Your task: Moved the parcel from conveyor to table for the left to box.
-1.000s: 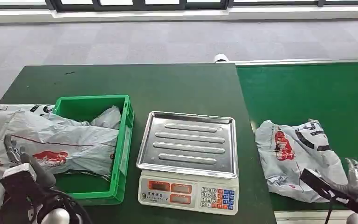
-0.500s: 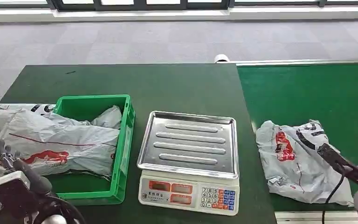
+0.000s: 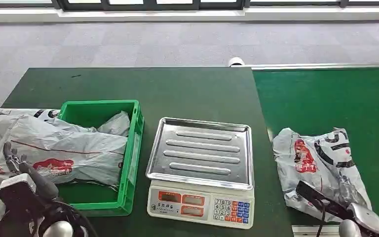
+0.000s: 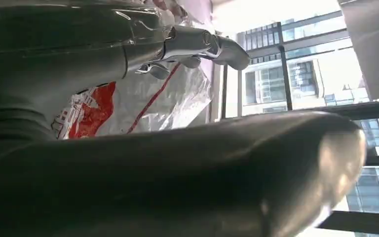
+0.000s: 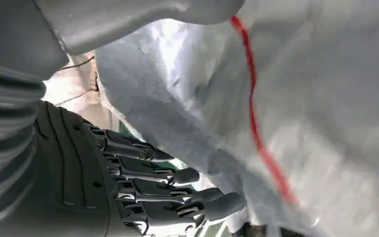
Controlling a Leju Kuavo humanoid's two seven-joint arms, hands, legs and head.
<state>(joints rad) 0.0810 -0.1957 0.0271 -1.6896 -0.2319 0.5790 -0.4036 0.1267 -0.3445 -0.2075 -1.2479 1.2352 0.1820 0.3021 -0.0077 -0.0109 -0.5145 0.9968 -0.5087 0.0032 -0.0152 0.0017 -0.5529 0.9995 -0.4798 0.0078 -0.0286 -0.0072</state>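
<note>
The parcel (image 3: 318, 163), a crumpled grey mailing bag with red and black print, lies on the bright green conveyor (image 3: 335, 94), close to its near edge and just beside the seam where the belt meets the bench (image 3: 128, 84). The right hand (image 5: 143, 187) is right up against it: from the wrist camera the dark fingers (image 5: 187, 175) stretch out in front of the bag's grey plastic, the thick thumb held apart from them. From above, the right arm's dark wrist comes in at the bottom right corner, overlapping the near corner of the bag. The fingers have not clamped down on the plastic; the bag lies flat on the belt.

Over on the other side, the left hand (image 3: 11, 157) hovers low at the bench's left end, above a heap of grey bags (image 3: 54, 148) that spills out of the green crate (image 3: 131, 148) and across the dark bench top. Its fingers are stretched out and apart, nothing in them.

Between crate and conveyor stands a weighing scale (image 3: 200, 170), steel tray on top, keypad and displays facing the robot. Beyond the bench, grey carpet tiles (image 3: 177, 44) run to a window wall.
</note>
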